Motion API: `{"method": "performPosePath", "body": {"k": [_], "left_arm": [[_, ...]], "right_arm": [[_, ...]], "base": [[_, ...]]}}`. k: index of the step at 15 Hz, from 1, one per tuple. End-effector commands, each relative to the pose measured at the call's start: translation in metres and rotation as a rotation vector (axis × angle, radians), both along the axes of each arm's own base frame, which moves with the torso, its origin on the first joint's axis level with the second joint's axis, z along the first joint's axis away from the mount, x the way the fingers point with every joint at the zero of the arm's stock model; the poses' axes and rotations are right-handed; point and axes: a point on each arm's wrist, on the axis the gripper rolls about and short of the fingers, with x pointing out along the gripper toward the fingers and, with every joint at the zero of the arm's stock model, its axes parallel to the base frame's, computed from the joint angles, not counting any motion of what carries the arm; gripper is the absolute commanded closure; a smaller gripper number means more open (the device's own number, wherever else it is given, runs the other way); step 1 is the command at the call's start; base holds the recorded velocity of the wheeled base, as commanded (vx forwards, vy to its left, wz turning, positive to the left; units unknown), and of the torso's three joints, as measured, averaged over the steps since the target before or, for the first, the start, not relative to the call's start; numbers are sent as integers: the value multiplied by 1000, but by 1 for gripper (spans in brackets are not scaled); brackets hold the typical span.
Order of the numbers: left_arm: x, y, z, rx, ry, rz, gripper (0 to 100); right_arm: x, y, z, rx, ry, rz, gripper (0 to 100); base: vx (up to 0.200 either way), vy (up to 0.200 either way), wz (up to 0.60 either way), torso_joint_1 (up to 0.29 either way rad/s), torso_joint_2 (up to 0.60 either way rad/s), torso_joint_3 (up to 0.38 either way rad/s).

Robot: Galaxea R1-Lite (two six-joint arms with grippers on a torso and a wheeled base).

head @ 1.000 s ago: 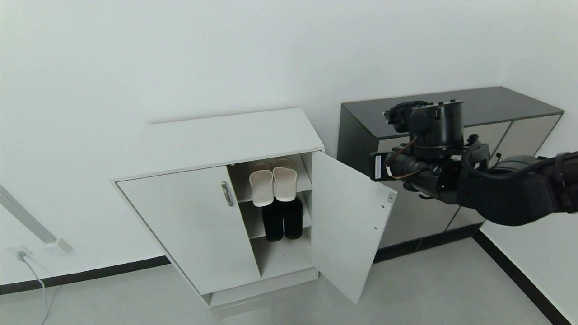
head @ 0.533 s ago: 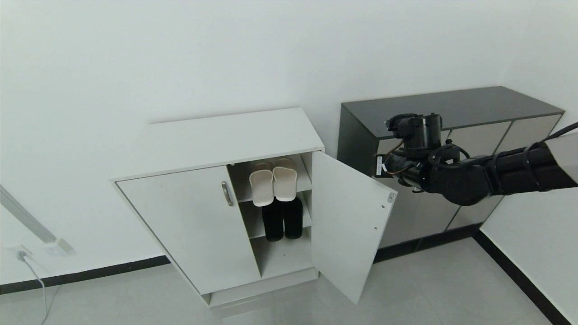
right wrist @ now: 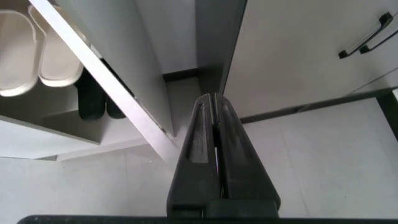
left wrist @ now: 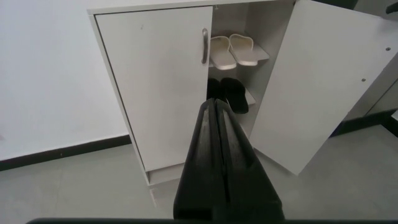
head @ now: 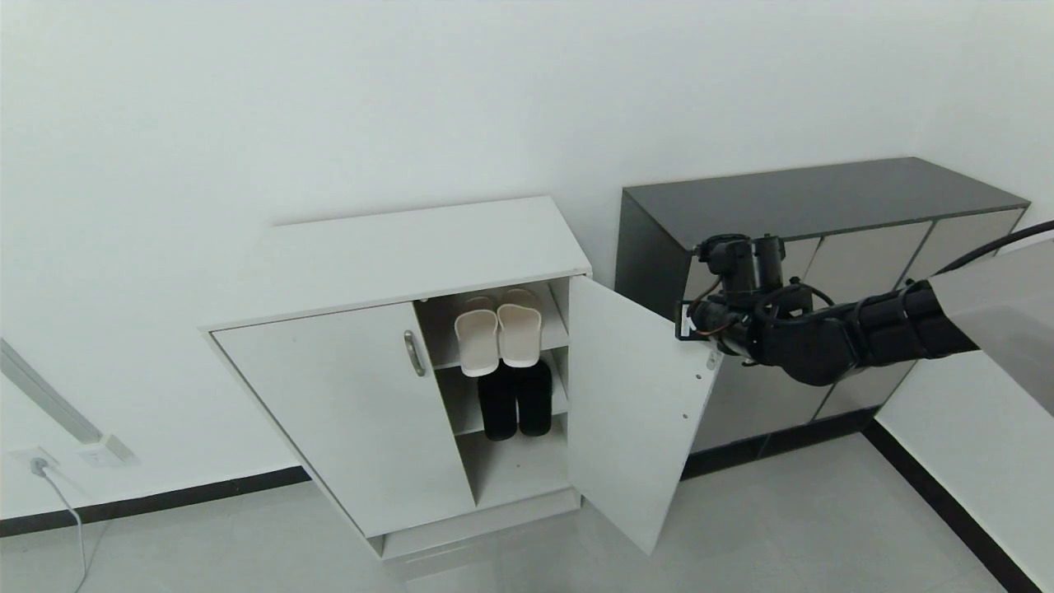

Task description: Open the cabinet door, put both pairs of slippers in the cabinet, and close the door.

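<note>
Head view, mid-frame: the cabinet (head: 412, 247) has its right door (head: 634, 412) open, with white slippers (head: 499, 333) on the upper shelf and black slippers (head: 515, 399) just below. Right of centre, the right gripper (right wrist: 216, 102), fingers pressed together, hangs just beside the door's outer edge. The left gripper (left wrist: 214, 104) is likewise pressed together.

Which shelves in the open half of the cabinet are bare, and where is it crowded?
Bare: the bottom shelf, under the black slippers, between the shut door and the open door; also the cabinet top. Crowded: the top shelf holds the white slippers, the middle one the black pair. The right gripper sits close by the door's free edge.
</note>
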Motion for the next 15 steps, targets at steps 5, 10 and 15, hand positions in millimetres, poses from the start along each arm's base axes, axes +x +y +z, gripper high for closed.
{"method": "performPosePath", "body": {"k": [5, 10, 15], "left_arm": [[0, 0, 0, 0, 1, 1, 100], [0, 0, 0, 0, 1, 1, 100], [0, 0, 0, 0, 1, 1, 100]], "right_arm": [[-4, 1, -8, -10, 28, 5, 100], [-43, 21, -1, -6, 43, 83, 100], [-94, 63, -6, -3, 23, 243, 100]], "base": [[0, 0, 0, 0, 0, 0], [0, 0, 0, 0, 0, 0], [0, 0, 0, 0, 0, 0]]}}
